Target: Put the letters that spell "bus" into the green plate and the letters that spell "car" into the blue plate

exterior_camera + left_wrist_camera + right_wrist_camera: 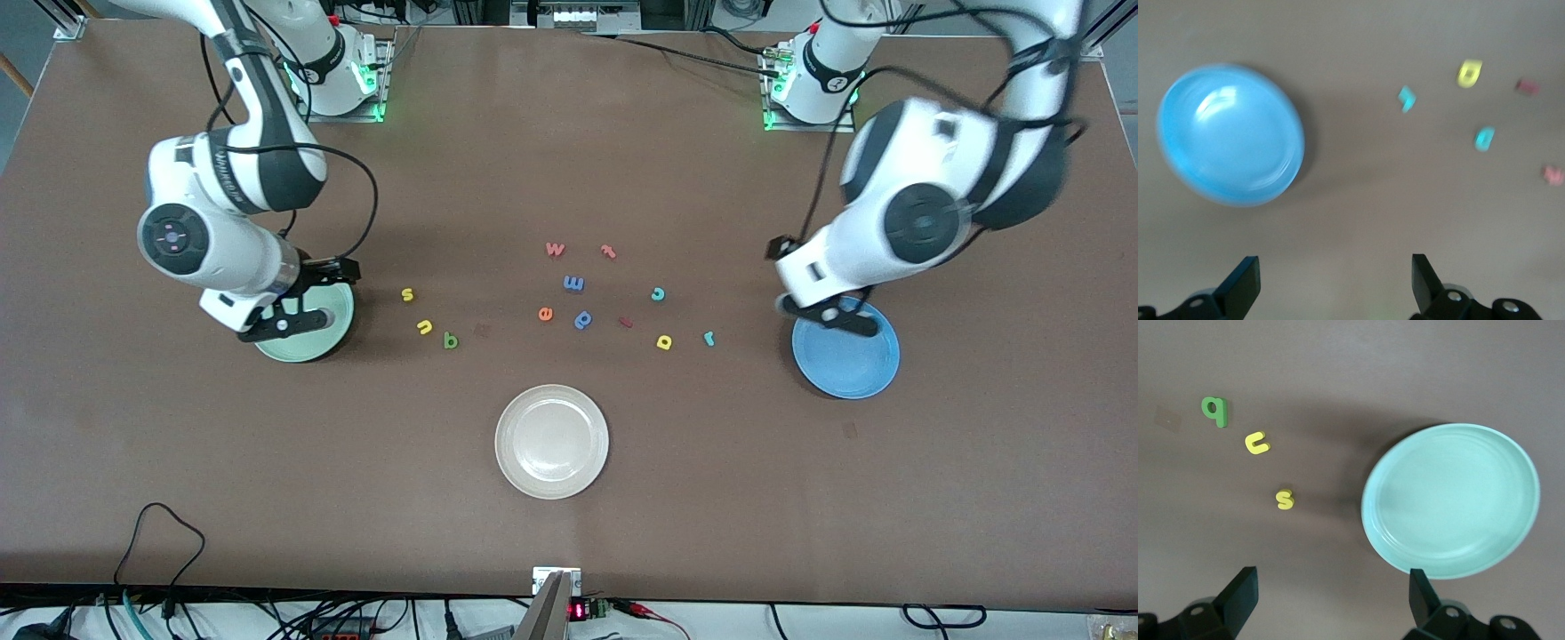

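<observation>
Three plates are sitting on the brown desk (178, 462): nearest the front camera, the cream plate (551, 441); farther back, the blue plate (849, 356) toward the left arm's end and the green plate (307, 333) toward the right arm's end, the latter partly covered by the arm above it. All three are empty.

Between the two coloured plates, twelve small letters are lying loose, all apart from each other. Near the green plate: a green b (451, 340), a yellow u (425, 327) and a yellow s (408, 294), in a slanting row. Near the blue plate: a teal r (709, 338), a yellow a (664, 341) and, farther back, a teal c (658, 293). In the middle are an orange e (545, 314), a blue p (583, 319), a blue m (573, 284), a small red piece (626, 322) too tiny to read, and farthest back a salmon w-shape (555, 249) and salmon t (608, 252).

The left gripper (1335, 283) is hanging over the blue plate's rim, jaws apart and empty; its arm is looking smeared. The right gripper (1331, 600) is hovering over the green plate's edge, jaws likewise apart, holding nothing, forearm bent down from the elbow.
</observation>
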Action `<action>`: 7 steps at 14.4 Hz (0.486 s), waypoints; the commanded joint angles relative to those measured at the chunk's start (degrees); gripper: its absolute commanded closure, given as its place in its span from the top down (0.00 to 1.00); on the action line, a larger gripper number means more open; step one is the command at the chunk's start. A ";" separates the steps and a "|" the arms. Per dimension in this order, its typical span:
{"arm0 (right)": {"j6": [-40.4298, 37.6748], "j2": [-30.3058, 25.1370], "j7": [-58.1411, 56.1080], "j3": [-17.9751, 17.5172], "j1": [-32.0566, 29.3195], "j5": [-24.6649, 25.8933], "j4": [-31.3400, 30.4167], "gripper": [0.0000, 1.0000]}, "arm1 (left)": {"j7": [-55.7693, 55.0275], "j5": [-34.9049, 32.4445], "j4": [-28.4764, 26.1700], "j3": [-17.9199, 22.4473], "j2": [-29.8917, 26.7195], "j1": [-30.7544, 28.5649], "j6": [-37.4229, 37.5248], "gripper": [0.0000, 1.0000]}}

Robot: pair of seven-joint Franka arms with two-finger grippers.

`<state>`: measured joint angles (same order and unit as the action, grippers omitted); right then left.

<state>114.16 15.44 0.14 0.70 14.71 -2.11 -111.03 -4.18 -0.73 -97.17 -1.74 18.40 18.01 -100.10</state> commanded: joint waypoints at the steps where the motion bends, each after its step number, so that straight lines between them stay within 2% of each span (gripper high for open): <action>1: 8.41 -2.78 0.92 0.27 2.16 -0.79 -8.22 0.91 | -3.37 -0.24 1.28 0.51 6.62 4.30 -10.51 1.00; 4: 14.84 -2.61 2.14 -0.78 3.04 -0.79 -12.79 0.73 | -3.37 -0.24 1.10 0.51 13.39 5.46 -22.74 1.00; 5: 16.86 -2.26 2.41 -0.96 3.30 -0.70 -14.12 0.69 | -3.46 -0.24 1.10 0.51 15.41 5.89 -25.90 1.00; 7: 19.68 -1.21 2.41 -0.96 4.88 -0.70 -15.44 0.69 | -3.46 -0.24 0.84 0.51 17.62 7.73 -30.40 1.00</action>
<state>130.73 15.25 1.80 -0.19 18.16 -2.12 -123.53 -7.56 -0.73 -97.32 -1.79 33.90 23.90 -127.48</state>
